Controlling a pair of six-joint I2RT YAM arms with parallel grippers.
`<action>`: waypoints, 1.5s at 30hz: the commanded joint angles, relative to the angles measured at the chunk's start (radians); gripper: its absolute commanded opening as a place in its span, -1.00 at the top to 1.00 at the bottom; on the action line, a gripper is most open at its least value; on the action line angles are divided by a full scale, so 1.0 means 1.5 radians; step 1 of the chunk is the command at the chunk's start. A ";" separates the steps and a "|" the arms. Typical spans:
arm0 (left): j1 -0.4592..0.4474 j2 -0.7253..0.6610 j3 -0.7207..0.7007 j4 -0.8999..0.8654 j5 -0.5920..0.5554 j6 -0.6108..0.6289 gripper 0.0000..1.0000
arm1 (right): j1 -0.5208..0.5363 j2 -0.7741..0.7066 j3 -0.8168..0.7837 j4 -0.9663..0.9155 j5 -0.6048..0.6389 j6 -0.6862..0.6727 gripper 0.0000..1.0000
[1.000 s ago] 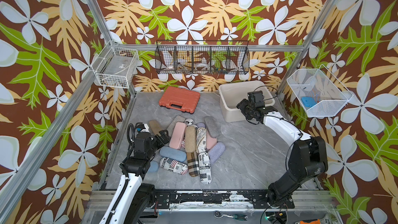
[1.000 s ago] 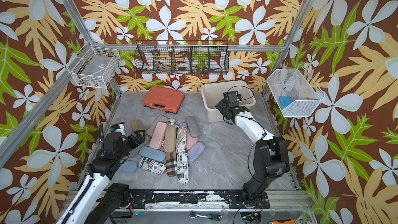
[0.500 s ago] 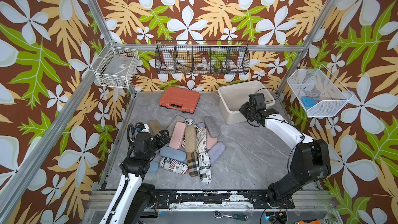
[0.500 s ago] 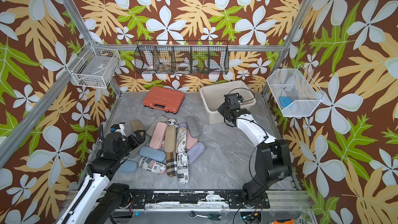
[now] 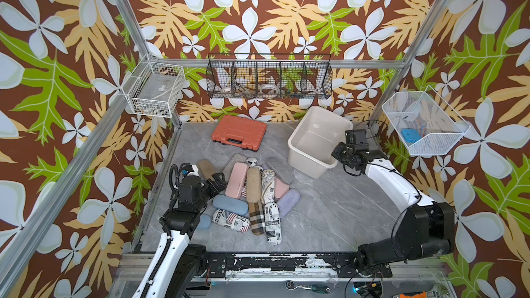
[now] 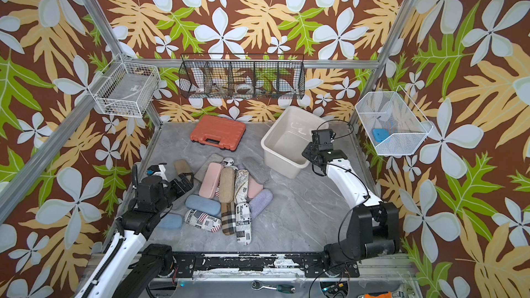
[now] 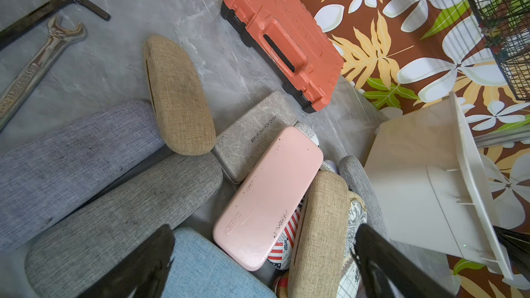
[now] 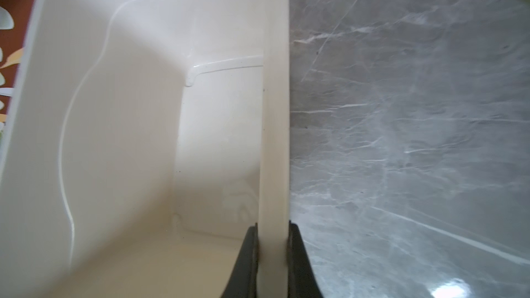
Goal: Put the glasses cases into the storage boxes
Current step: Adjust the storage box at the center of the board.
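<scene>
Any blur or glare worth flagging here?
Right wrist view: soft all over, bright glare on the grey marble tabletop beside the cream plastic tub. Left wrist view: pink glasses case sharp, black fingertips blurred. Both top views: crisp, evenly lit.

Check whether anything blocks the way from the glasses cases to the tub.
Nothing visible does. Only bare floor lies between the glasses cases and the empty tub. The orange toolcase sits off at the back; the right hand clamps the tub's rim on the side away from the pile.

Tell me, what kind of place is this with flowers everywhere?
Probably a robot test booth, not a home: flowered wall panels on a metal frame, two robot arms bolted to a front rail.
</scene>
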 commanded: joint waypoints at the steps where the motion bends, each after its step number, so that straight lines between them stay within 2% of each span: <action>1: 0.001 0.001 0.001 0.017 0.005 0.001 -0.99 | -0.020 -0.035 -0.012 -0.043 0.035 -0.082 0.80; 5: 0.001 0.006 -0.001 0.022 0.019 0.001 -0.98 | -0.053 -0.058 -0.003 -0.077 0.014 -0.164 0.79; 6: 0.001 0.008 -0.001 0.023 0.023 0.001 -0.98 | -0.059 -0.059 0.004 -0.099 0.027 -0.178 0.73; 8: 0.000 0.011 -0.001 0.024 0.028 0.002 -0.98 | -0.060 -0.068 -0.003 -0.107 0.052 -0.192 0.49; 10: 0.001 0.013 -0.001 0.027 0.032 0.003 -0.98 | -0.060 -0.081 0.000 -0.120 0.069 -0.189 0.12; 13: 0.001 0.016 -0.001 0.028 0.038 0.003 -0.98 | -0.056 -0.108 0.014 -0.125 0.072 -0.188 -0.13; 15: 0.000 0.017 -0.002 0.029 0.041 0.005 -0.98 | -0.029 -0.117 0.034 -0.129 0.079 -0.183 -0.20; 17: 0.001 0.019 -0.002 0.030 0.040 0.004 -0.98 | 0.030 -0.115 0.056 -0.124 0.084 -0.178 -0.27; 23: 0.001 0.024 -0.003 0.027 0.046 0.004 -0.98 | 0.175 0.005 0.136 -0.099 0.054 -0.129 -0.33; 27: 0.001 0.026 -0.003 0.023 0.040 0.007 -0.98 | 0.219 0.103 0.205 -0.101 0.036 -0.122 -0.31; 31: 0.000 0.027 -0.004 0.023 0.039 0.005 -0.97 | 0.230 0.150 0.224 -0.095 0.030 -0.128 -0.24; 34: 0.001 0.029 -0.004 0.023 0.039 0.004 -0.98 | 0.229 0.168 0.223 -0.095 0.036 -0.136 -0.05; 38: 0.001 0.034 -0.003 0.023 0.037 0.003 -0.98 | 0.230 0.158 0.207 -0.097 0.032 -0.153 0.34; 45: 0.000 0.037 -0.003 0.024 0.039 0.004 -0.97 | 0.229 0.089 0.137 -0.116 0.024 -0.188 0.68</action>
